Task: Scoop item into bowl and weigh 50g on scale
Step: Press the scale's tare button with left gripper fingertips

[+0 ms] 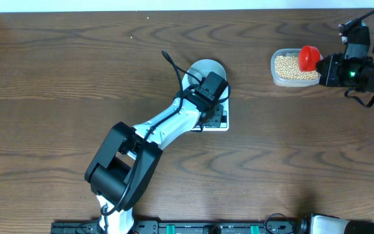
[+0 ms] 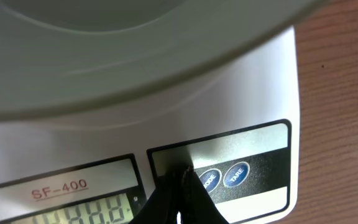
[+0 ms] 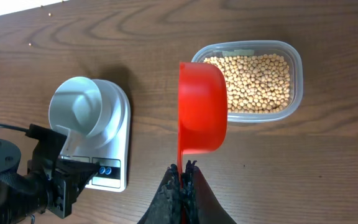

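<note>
The pale bowl (image 1: pixel 206 68) stands on the white scale (image 1: pixel 222 123) at mid-table, and nothing shows inside the bowl (image 3: pixel 76 109). My left gripper (image 2: pixel 182 177) is shut and empty, its tips on the scale's (image 2: pixel 253 87) panel between the display (image 2: pixel 73 211) and the MODE button (image 2: pixel 209 180). The bowl's wall (image 2: pixel 135 50) fills the top of the left wrist view. The tan beans (image 3: pixel 253 81) lie in a clear tub (image 1: pixel 279 79). My right gripper (image 3: pixel 184 168) is shut on the handle of a red scoop (image 3: pixel 202 106), which hangs over the tub's edge.
The left arm (image 1: pixel 167 123) stretches from the front edge to the scale. The TARE button (image 2: pixel 236 174) sits right of MODE. The display shows digits, cut off by the frame. The right arm (image 1: pixel 362 68) stands at the table's right edge. Several stray beans (image 3: pixel 31 43) lie near the far edge.
</note>
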`<state>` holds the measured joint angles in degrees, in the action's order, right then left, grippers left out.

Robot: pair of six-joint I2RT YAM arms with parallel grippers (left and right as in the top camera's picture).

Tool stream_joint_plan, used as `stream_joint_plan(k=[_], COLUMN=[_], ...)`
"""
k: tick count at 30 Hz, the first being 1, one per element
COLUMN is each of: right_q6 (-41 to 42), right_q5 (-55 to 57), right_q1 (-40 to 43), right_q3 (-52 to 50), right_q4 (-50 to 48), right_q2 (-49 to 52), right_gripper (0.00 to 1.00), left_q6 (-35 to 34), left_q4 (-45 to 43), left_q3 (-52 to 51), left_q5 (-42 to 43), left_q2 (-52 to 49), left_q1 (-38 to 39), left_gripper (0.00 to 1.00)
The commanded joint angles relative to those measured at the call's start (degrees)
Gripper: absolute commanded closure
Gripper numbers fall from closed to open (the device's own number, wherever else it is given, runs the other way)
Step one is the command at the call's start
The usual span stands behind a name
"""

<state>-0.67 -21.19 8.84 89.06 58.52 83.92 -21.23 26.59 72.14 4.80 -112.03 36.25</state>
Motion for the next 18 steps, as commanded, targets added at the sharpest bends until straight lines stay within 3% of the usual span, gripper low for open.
stream_joint_plan(k=[1, 11, 18], right_q6=[-0.76, -1.77, -1.77], right_q5=[-0.15, -0.11, -0.11], right_q1=[0.59, 0.59, 0.61], right_q3=[-0.31, -0.31, -0.31], right_q4=[0.07, 0.09, -0.9], right_q2=[0.11, 0.11, 0.11], right_gripper=[0.99, 0.99, 0.99], left_q6=[-2.01, -1.51, -0.17], left_q4=[2.03, 3.23, 5.09], left_q3=[-1.97, -1.29, -1.29], left_q5=[-1.2, -0.72, -0.07], left_q2=[-4.46, -2.84, 8.66], left_q1=[-1.25, -1.2, -1.18], left_gripper=[0.93, 0.93, 0.93])
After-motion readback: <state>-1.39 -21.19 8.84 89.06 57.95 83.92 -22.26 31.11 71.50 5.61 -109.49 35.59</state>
